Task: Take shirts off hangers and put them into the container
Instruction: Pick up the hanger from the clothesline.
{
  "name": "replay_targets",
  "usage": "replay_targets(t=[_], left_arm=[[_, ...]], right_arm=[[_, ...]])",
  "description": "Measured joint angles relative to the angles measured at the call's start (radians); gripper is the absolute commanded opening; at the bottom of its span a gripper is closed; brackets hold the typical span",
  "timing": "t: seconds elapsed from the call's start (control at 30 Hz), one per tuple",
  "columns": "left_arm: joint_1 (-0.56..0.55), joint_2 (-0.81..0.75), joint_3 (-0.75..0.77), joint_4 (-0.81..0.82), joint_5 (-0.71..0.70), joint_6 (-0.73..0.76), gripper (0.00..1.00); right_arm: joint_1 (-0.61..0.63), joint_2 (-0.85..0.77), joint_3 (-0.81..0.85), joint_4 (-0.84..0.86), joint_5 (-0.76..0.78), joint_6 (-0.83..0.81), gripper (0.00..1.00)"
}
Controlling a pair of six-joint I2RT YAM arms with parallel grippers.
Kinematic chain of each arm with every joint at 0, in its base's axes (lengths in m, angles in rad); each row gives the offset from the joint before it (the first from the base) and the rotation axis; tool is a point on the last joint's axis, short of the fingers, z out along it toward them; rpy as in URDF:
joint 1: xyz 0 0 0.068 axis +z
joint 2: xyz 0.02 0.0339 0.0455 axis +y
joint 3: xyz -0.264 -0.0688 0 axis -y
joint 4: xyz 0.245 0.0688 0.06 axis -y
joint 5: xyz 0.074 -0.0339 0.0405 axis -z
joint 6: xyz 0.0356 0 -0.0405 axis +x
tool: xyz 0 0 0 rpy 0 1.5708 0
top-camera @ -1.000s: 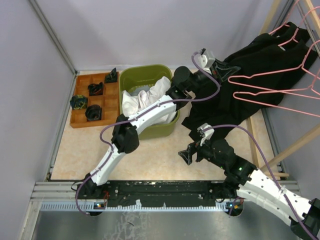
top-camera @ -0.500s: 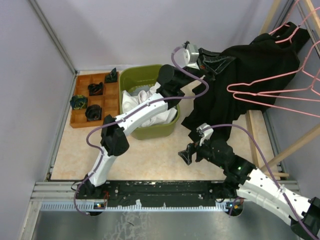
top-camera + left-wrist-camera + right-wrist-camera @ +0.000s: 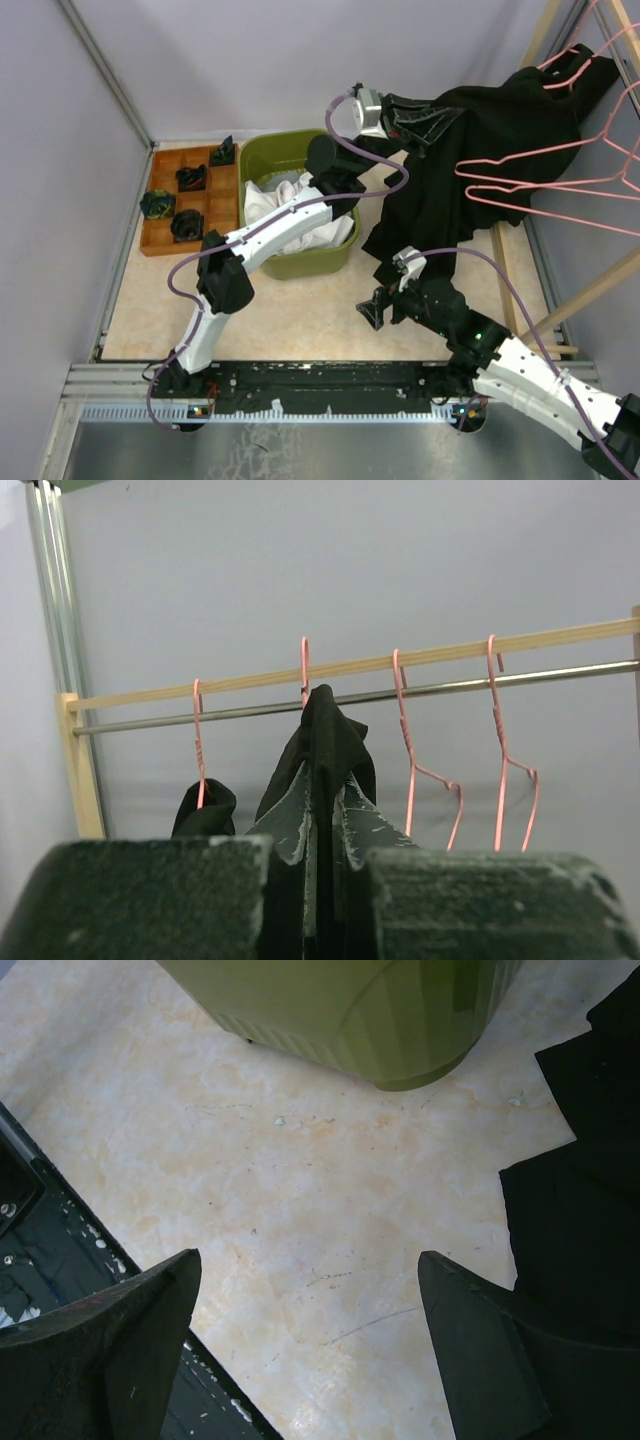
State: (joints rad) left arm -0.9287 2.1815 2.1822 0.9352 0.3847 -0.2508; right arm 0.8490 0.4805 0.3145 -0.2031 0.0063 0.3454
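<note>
Four pink hangers (image 3: 406,730) — black shirt (image 3: 325,742) in left hand (image 3: 322,838)

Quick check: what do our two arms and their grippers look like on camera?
The left arm and right arm have white links, black joints and looping purple cables. The left gripper and right gripper have dark blocky fingers, flecked pale.

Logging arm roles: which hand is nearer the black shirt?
Left. The left hand is shut on the black shirt; the right hand hangs open and empty, low beside its hem.
</note>
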Motion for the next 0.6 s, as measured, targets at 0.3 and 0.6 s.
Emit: replay_targets(t=[0.3,0.6], left_arm=[[0.000,0.028,0.128,0.000,0.001,-0.018,0.00],[0.000,-0.157,-0.267,-0.066,-0.010,0.057,0.00]], right_arm=[[0.000,0.000,0.000,0.000,0.000,-0.002,0.90],[0.000,0.000,0.000,0.001,0.000,-0.001,0.90]])
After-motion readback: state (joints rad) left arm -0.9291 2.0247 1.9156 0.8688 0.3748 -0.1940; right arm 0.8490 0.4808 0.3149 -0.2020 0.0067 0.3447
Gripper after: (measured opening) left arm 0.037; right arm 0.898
